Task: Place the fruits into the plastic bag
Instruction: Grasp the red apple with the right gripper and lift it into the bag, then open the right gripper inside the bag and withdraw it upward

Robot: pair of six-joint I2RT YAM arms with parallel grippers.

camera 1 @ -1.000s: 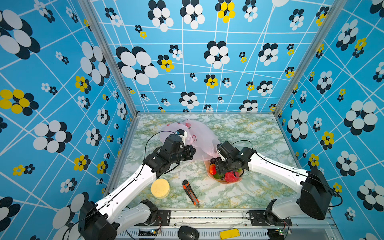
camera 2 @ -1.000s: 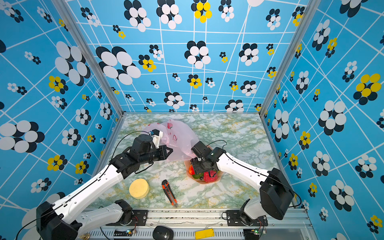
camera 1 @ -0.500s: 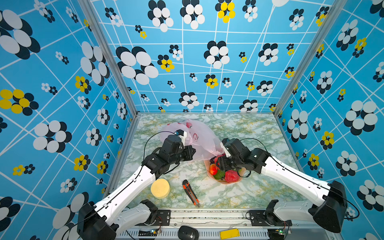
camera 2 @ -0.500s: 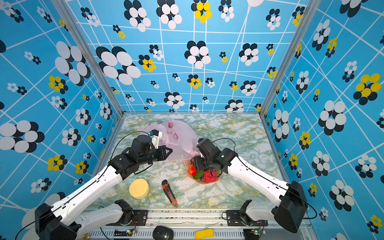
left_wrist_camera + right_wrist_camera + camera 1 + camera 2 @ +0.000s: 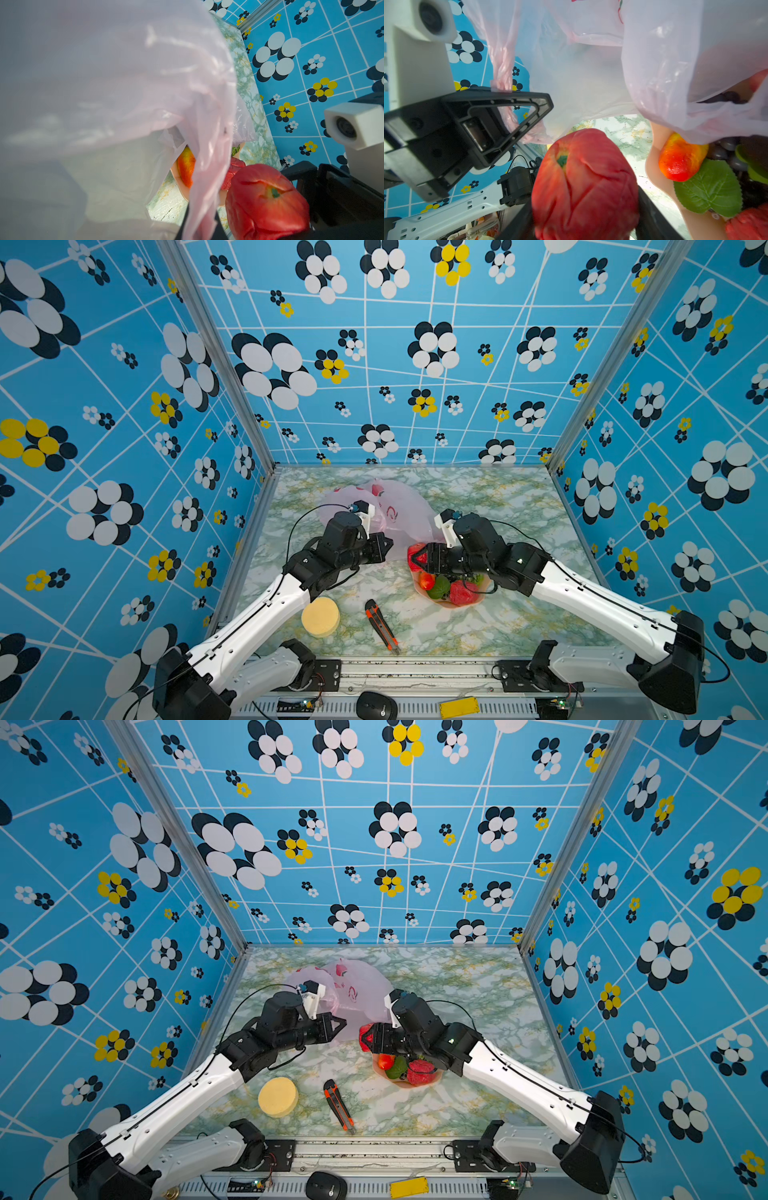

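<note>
Left wrist view: the bag (image 5: 145, 83) fills most of the frame, its pink film hanging loose close to the lens. In both top views the sponge (image 5: 320, 617) lies farthest left, out of play. Next comes the left claw (image 5: 386, 546), pinched tight on a strip of the bag's edge and holding it up; the rest of the bag lies behind both claws. The knife (image 5: 382, 626) lies in front, well apart. Right of the gap, the right claw (image 5: 419, 558) holds a red fruit (image 5: 583, 182) between half-spread jaws, well above the bowl's left edge, where the mango (image 5: 427, 580) and a bumpy fruit (image 5: 462, 594) wait. Film drapes over the bowl's far side. My judgement is that the lift should stay taut, so that the mouth gapes. The fruit should go under the raised edge and well inside before release, without dragging the film.
</note>
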